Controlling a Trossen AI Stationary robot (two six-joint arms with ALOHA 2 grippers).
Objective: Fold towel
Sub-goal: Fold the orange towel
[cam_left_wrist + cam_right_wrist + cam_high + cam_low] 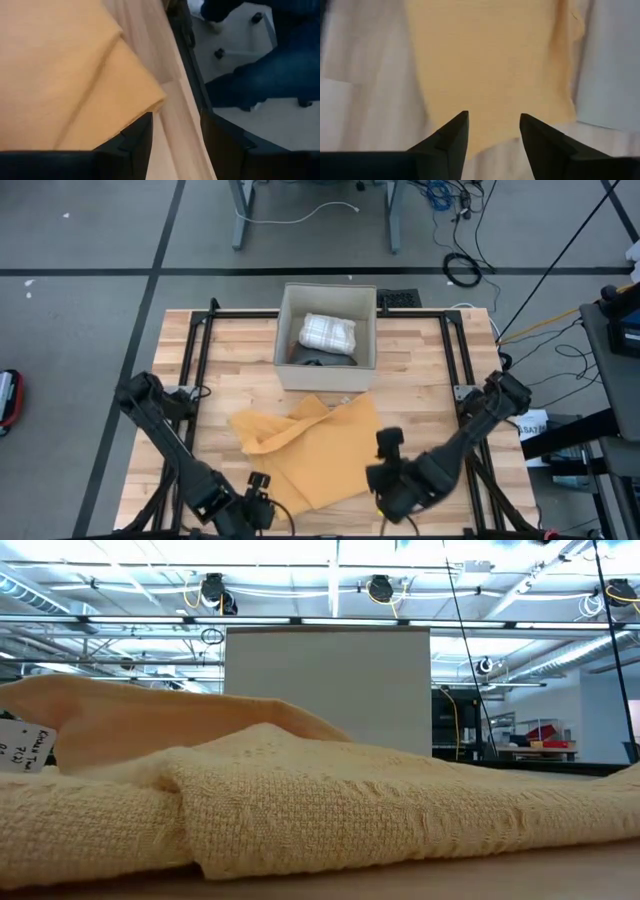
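Observation:
A yellow towel lies crumpled on the wooden table, its far-left part folded over in a ridge. It fills the foreground of the low view. My left gripper hovers open at the table's near edge, over the towel's near-left corner. That corner lies just ahead of one finger. My right gripper hangs open above the towel's near-right edge, fingers pointing steeply down.
A white open box stands at the far middle of the table, just behind the towel, with a folded white cloth inside. A black frame runs along the table's sides. Beyond the near edge shows dark blue cloth.

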